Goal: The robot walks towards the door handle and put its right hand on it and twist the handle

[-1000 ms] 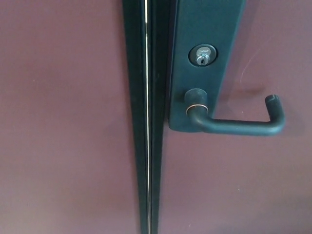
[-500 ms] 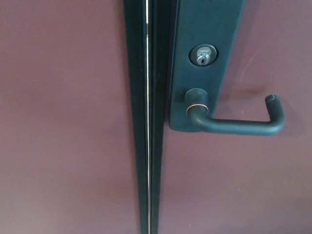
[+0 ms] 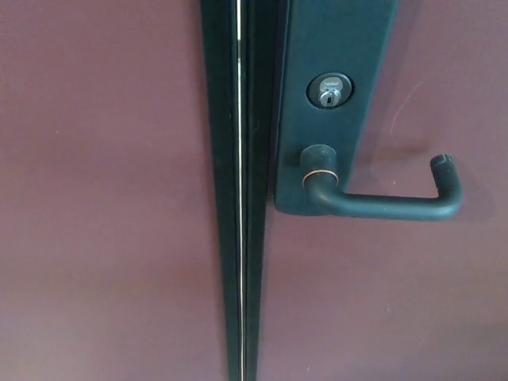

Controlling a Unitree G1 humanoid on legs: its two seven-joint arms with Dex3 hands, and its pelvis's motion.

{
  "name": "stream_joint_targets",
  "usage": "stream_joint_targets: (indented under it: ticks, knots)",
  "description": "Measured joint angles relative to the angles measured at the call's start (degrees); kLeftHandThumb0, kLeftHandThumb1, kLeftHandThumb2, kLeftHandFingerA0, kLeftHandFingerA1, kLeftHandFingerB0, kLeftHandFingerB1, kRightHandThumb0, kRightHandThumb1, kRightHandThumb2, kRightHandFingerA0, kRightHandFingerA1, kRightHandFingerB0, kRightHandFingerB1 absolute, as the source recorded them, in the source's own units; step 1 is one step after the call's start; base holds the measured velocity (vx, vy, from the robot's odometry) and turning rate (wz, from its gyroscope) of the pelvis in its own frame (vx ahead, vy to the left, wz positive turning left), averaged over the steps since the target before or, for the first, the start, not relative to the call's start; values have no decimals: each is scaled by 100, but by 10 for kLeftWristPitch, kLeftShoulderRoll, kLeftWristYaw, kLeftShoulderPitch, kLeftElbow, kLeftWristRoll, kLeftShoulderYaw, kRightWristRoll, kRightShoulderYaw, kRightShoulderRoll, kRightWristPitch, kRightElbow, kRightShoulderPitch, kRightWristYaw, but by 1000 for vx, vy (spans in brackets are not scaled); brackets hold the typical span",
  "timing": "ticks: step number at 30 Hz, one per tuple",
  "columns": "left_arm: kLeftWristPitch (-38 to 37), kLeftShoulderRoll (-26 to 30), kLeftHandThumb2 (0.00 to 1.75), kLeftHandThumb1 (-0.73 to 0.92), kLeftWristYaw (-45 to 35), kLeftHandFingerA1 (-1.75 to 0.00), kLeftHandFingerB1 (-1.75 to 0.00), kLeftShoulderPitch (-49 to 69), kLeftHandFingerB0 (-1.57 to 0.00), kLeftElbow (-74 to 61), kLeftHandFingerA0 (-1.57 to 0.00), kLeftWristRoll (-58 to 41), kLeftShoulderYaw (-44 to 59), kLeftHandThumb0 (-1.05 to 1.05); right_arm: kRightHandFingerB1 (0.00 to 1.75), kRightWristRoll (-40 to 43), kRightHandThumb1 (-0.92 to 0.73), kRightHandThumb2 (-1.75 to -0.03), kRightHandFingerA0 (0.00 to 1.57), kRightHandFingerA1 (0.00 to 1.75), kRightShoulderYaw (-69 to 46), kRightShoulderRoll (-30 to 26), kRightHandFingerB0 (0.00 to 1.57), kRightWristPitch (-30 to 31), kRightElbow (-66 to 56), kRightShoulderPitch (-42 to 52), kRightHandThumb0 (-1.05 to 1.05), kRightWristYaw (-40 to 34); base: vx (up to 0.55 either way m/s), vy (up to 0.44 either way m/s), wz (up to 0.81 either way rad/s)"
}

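Neither robot hand shows in the head view, so whether their fingers are apart or together cannot be told; nothing touches the door handle [image 3: 389,205]. That handle, a dark lever, is the landmark here: it springs from a round collar with a thin coppery ring at the lower end of a tall dark backplate [image 3: 337,48] and runs level toward picture right, ending in a short return bent back toward the door. Just above the collar, on the same plate, sits the silvery keyhole cylinder [image 3: 330,90]. The maroon door leaf [image 3: 413,302] spreads behind and below the handle. To the handle's left, beside the plate's edge, a dark vertical seam [image 3: 240,198] with a thin bright line down its middle parts this leaf from a second maroon leaf [image 3: 95,198] farther left. Against the pictures from half a second and a second ago almost nothing differs: the handle lies level as it did then, and the whole view has drifted only by a hair, which is the camera's doing.
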Motion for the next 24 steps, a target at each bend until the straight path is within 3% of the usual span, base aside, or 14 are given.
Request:
stream_joint_targets:
  ticks: [1, 6, 7, 9, 15, 21, 22, 24]
  knots:
    - [0, 0, 58, 59, 0, -46, -38, 0, -45, 0, -63, 0, 0, -28, 56, 3, -53, -55, 57, 63, -3, 0, 52, 0, -20, 6, -31, 1, 0, 0, 0]
    - [0, 0, 58, 59, 0, -46, -38, -1, -45, 0, -63, 0, -2, -28, 57, 26, -52, -55, 58, 65, -25, 1, 53, -6, -142, 33, -33, 7, 0, 0, 0]
    - [0, 0, 58, 59, 0, -46, -38, -1, -45, 0, -62, 0, -2, -28, 63, 31, -37, -81, 59, 72, -30, 1, 47, -8, -163, 37, -44, 8, 0, 0, 0]
    - [-1, 1, 58, 59, 0, -46, -38, -1, -45, 0, -62, 0, -2, -28, 63, 44, -37, -81, 59, 72, -41, 1, 47, -11, -212, 46, -44, 11, 0, 0, 0]
    - [-3, 6, 58, 59, 0, -47, -38, 2, -45, -1, -63, 2, -5, -28, 62, 82, -35, -79, 63, 73, -76, -7, 47, -11, -350, 42, -50, 20, 0, 0, 0]
    - [-5, 10, 58, 59, 0, -47, -39, 5, -46, -1, -63, 3, -14, -29, 59, 112, -33, -78, 63, 72, -105, -50, 44, 16, -432, 12, -50, 32, 0, 0, 0]
    - [-5, 11, 58, 59, 0, -47, -39, 6, -46, -1, -63, 3, -14, -29, 51, 117, -44, -52, 61, 62, -109, -64, 53, 25, -443, 2, -48, 34, 0, 0, 0]
    - [-6, 11, 58, 59, 0, -47, -39, 6, -46, -1, -63, 2, -15, -29, 50, 125, -43, -52, 61, 62, -110, -87, 52, 42, -457, -17, -48, 38, 0, 0, 0]
